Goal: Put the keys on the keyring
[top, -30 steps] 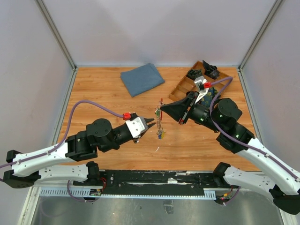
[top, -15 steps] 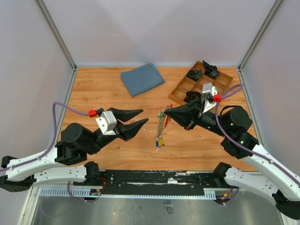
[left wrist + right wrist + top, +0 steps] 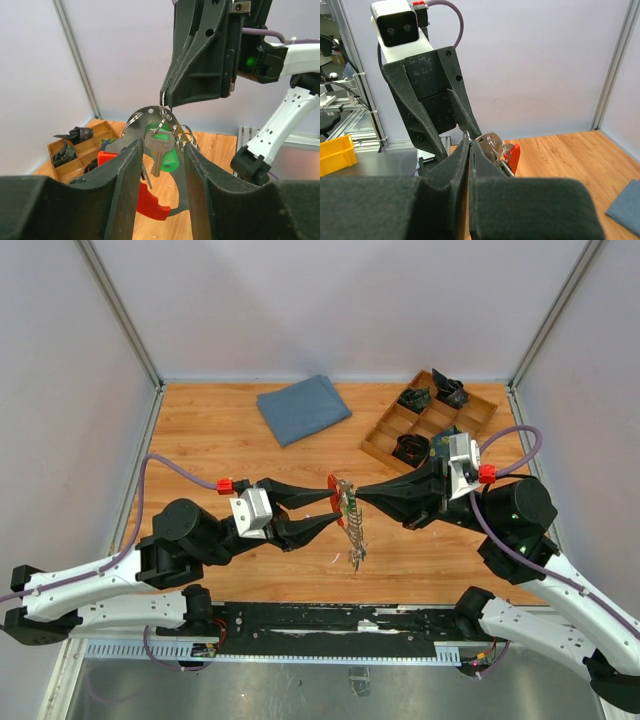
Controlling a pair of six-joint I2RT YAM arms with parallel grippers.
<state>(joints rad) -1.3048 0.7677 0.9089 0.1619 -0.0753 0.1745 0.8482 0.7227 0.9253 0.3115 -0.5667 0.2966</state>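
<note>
Our left tool point(image 3: 161, 144) stands about half open. Its fingers point(image 3: 125, 180) sit either side of the hanging bunch and grip nothing, with a silver key in the gap and other parts of the bunch crowded around it. Facing it from the right, our right tool point(image 3: 358, 496) is pinched fully closed on the top of the keys point(image 3: 353, 535), by what looks like a small wire ring. The whole fan dangles in the air over the middle of the tabletop point(image 3: 220, 450). The keyring point(image 3: 150, 204) hangs in the same cluster, its red curve showing low behind the keys. We cannot tell whether any key is already threaded on it.

We judge the step in hand to be passing the bunch from the right tool to the left. To do it well, we should close the left tool on the bunch, not just on a key blade. We should close it slowly, since the bunch hangs free and will likely swing at a touch. The right tool should hold firm without twisting. A green key cap point(image 3: 171, 161) crowds the gap, and we want it out of the pinch.
</note>
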